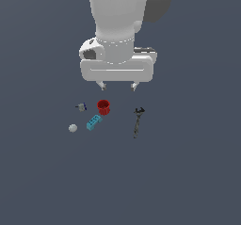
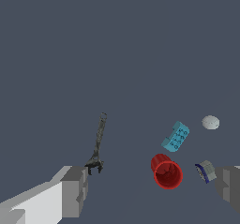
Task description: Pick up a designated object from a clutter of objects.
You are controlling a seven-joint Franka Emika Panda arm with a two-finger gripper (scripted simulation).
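The gripper hangs at the centre of the exterior view, its 2 fingers spread wide and holding nothing. Just below it, slightly left, the red cup stands upright on the floor (its open mouth shows in the wrist view). The light-blue brick lies just beside it, the grey ball further left, the dark tool to the right.

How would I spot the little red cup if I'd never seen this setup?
Look under the big white arm, just below its open end effector. The red cup stands upright at the top of the small cluster, with a blue brick beside it. It is the only red, round, hollow piece.
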